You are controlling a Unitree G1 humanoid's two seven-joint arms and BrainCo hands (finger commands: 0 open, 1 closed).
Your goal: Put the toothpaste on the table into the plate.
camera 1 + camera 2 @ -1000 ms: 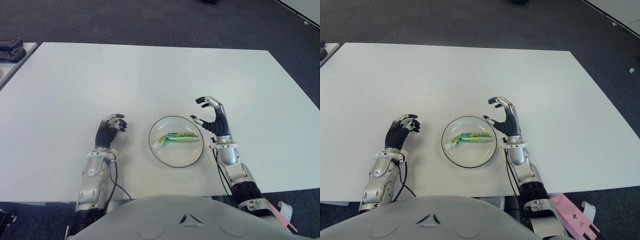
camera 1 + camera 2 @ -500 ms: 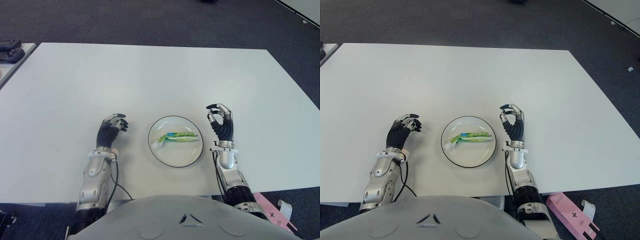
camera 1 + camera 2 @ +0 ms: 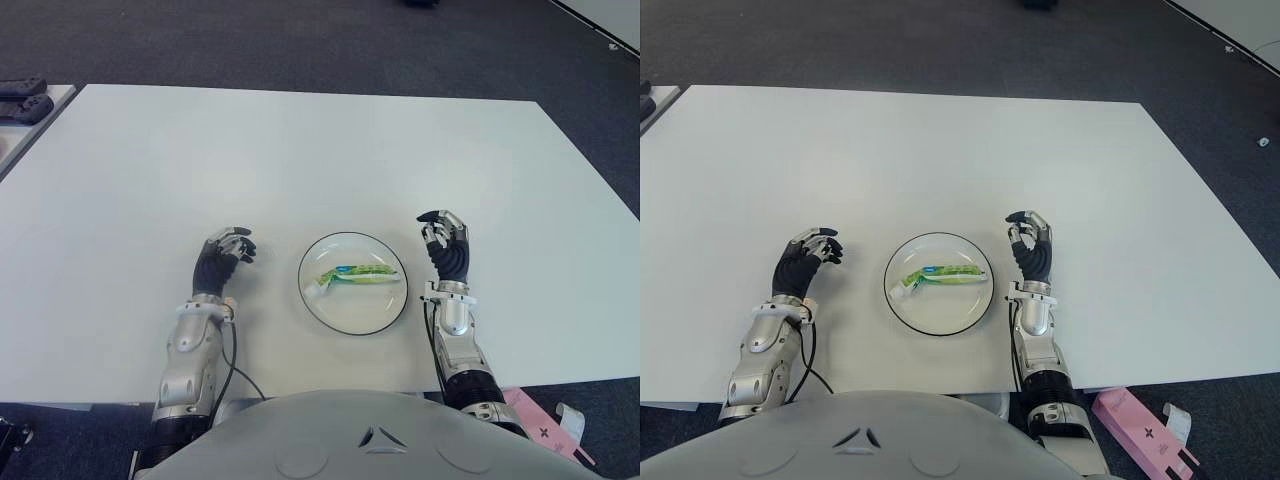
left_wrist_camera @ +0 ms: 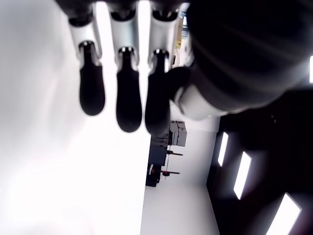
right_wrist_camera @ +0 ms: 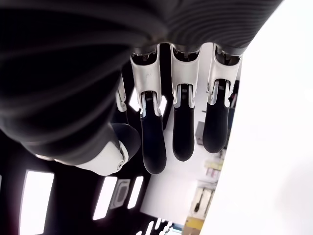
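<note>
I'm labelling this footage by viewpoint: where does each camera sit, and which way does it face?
Left eye view: on the head, looking forward and down at the table; shows both arms, the left hand, the right hand, and the toothpaste in the plate.
Right eye view: same head, same scene, from slightly aside.
Left wrist view: on the left wrist, looking along its curled, empty fingers.
Right wrist view: on the right wrist, looking along its curled, empty fingers.
Shared: both wrist views catch the white table.

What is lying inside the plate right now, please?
A green toothpaste tube lies flat inside the plate, cap toward the robot's left. Nothing else shows there; the patch of plate beneath the tube is covered.
</note>
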